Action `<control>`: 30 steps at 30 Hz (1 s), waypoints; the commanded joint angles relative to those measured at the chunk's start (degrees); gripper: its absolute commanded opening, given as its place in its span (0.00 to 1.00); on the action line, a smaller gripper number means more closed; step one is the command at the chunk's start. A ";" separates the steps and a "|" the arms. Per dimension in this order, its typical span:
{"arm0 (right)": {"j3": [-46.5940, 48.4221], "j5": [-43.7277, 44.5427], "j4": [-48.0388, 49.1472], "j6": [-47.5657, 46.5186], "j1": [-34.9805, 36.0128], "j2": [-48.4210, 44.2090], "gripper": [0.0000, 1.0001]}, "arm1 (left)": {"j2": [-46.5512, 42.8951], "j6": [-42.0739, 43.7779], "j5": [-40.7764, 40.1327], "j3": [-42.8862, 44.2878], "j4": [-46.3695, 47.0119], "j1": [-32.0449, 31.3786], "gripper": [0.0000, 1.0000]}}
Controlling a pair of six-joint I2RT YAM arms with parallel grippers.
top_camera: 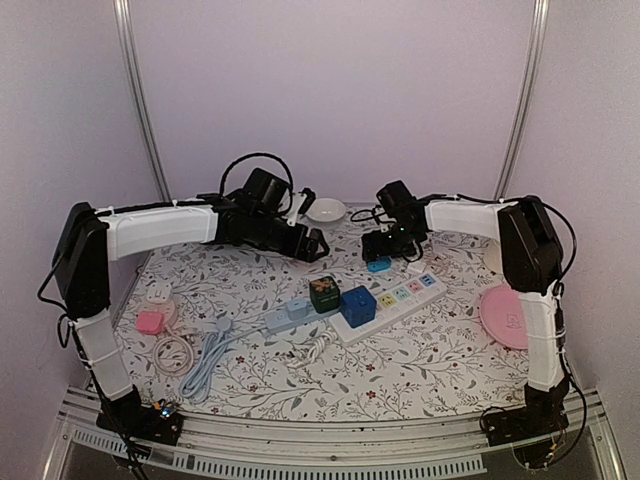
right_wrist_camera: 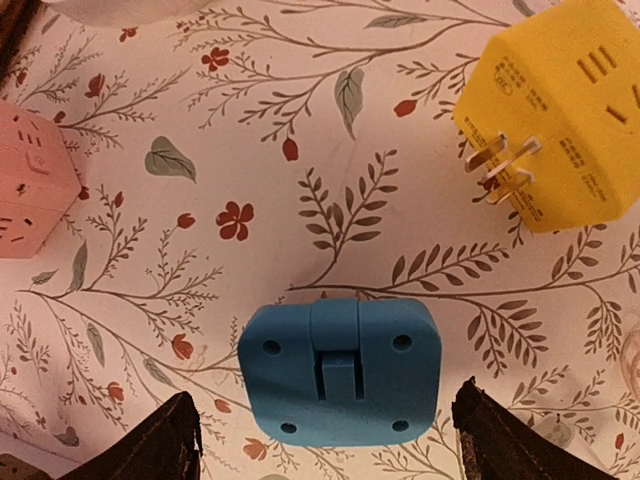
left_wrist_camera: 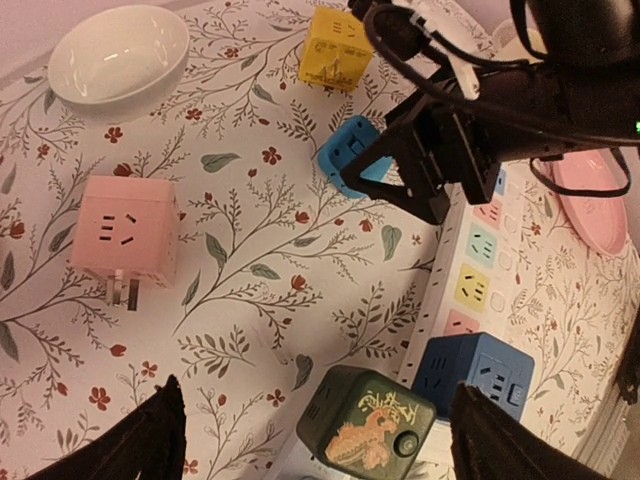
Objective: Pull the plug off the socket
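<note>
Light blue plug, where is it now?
Right wrist view: the light blue plug lies on the cloth below the open right hand, yellow cube upper right.

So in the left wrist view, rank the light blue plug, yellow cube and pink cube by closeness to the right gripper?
1. light blue plug, right at the right gripper.
2. yellow cube, beyond it, toward the top.
3. pink cube, far left.

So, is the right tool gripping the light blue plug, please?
No, the light blue plug lies loose inside the open right tool, with a gap showing on each side.
</note>
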 commanded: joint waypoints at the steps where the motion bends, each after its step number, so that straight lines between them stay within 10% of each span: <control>1: -1.96 -0.69 -0.89 0.34 0.12 -8.04 0.89 | -1.75 -0.61 0.23 -1.68 1.19 0.72 0.92; 30: -20.62 1.84 -3.27 2.24 16.72 -26.85 0.89 | -5.59 -4.23 0.02 -9.86 3.43 -0.08 0.92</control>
